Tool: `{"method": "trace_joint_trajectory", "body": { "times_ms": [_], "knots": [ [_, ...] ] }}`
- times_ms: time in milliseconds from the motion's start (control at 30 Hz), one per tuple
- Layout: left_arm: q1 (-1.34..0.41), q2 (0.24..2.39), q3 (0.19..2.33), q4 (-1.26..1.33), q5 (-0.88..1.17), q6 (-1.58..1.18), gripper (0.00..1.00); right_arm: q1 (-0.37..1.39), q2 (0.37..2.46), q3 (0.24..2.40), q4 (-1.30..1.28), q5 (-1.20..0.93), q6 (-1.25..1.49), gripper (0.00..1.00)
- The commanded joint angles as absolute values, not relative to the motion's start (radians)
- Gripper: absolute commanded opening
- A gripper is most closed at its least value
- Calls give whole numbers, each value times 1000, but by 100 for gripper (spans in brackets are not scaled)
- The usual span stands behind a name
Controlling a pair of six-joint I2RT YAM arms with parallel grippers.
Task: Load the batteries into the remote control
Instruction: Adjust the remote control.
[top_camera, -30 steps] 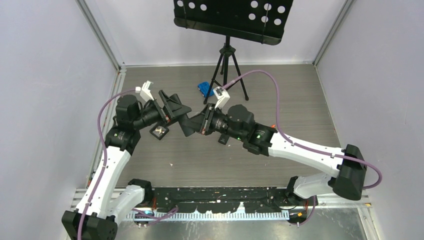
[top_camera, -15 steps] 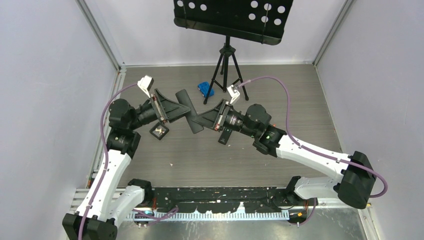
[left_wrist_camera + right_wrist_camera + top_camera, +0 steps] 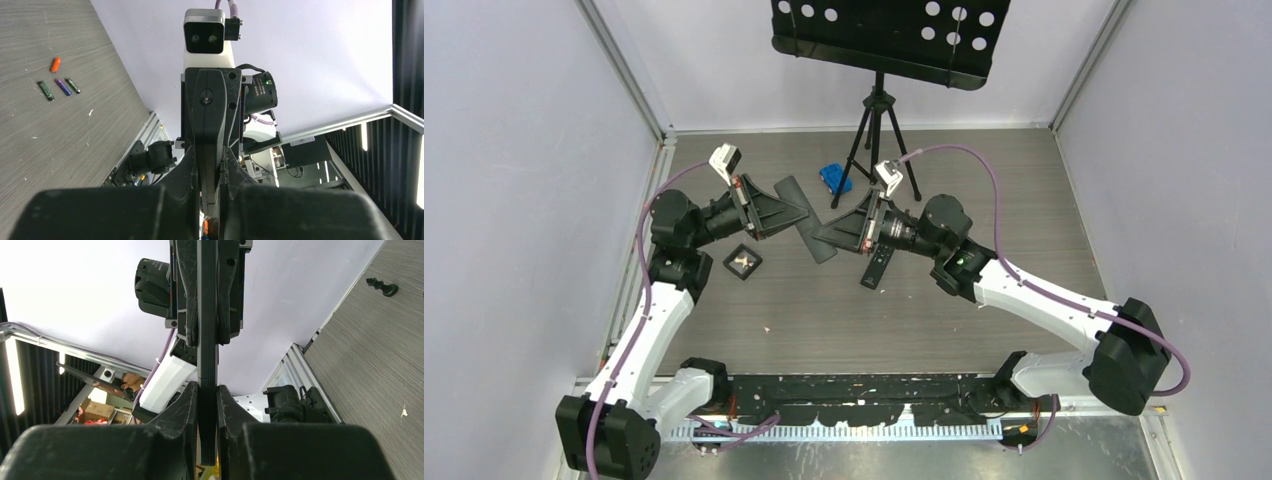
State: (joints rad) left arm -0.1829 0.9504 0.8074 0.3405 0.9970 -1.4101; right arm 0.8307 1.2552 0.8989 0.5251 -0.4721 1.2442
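Grey wood-grain counter carries a black tripod, a blue toy car, a buttoned black remote and thin cylindrical batteries. Slim matte-black remote control is aloft, long axis diagonal from far-left to near-right. Left gripper and right gripper clench it from opposite sides.

Four batteries, two remotes

Remote — matte black, plain face. Batteries: one orange, one purple, two dark green. Table grey, streaked with fine wood grain. Cables purple; arms white with black joints. Blue thing — black tripod. Walls pale lilac.
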Motion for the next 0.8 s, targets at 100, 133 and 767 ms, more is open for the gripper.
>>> {"method": "trace_joint_trajectory", "body": {
  "times_ms": [100, 133, 767],
  "knots": [
    [-181, 959, 836, 429, 1012, -1397, 0, 796, 1258, 978, 482, -442, 1204, 39],
    [-181, 955, 831, 414, 981, -1379, 0, 797, 1246, 967, 476, -389, 1194, 51],
    [-181, 974, 792, 337, 688, -1396, 0, 836, 1353, 913, 685, -130, 1383, 47]
  ]
}}
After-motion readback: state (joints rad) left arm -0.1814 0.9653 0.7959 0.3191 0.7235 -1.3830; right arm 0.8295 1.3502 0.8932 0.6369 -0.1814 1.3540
